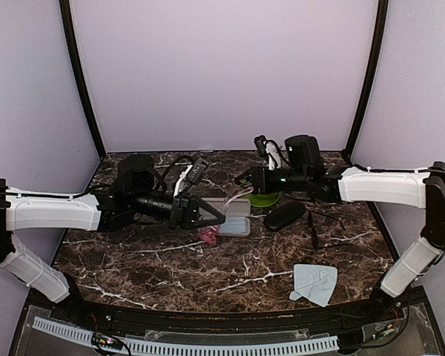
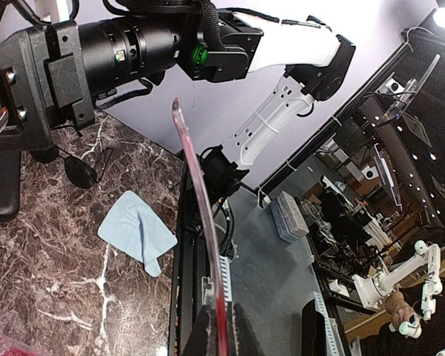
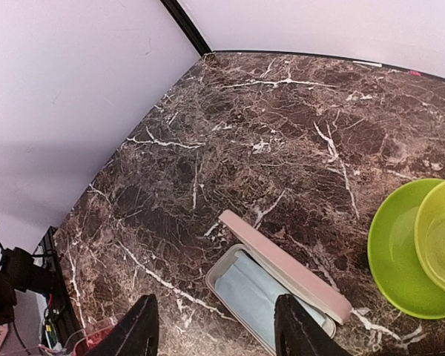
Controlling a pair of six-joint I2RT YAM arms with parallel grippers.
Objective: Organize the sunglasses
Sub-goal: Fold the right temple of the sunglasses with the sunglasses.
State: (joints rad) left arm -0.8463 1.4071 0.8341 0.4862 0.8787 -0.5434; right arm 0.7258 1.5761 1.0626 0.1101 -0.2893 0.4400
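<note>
The red-pink sunglasses (image 1: 206, 236) hang below my left gripper (image 1: 216, 217), just left of the open pink case (image 1: 235, 224). In the left wrist view my gripper (image 2: 222, 330) is shut on one thin red temple arm (image 2: 199, 215) that sticks out past the fingertips. The black wire sunglasses (image 1: 315, 226) lie on the table at the right; one dark lens (image 2: 80, 172) shows in the left wrist view. My right gripper (image 1: 246, 179) hovers behind the pink case (image 3: 282, 285). Seen from its own wrist, that gripper (image 3: 216, 330) is open with nothing between its fingers.
A black oval case (image 1: 285, 215) lies right of the pink case. A green bowl on a green plate (image 3: 400, 252) stands behind it. A light blue cloth (image 1: 315, 283) lies near the front right edge. The pink case has a pale blue lining.
</note>
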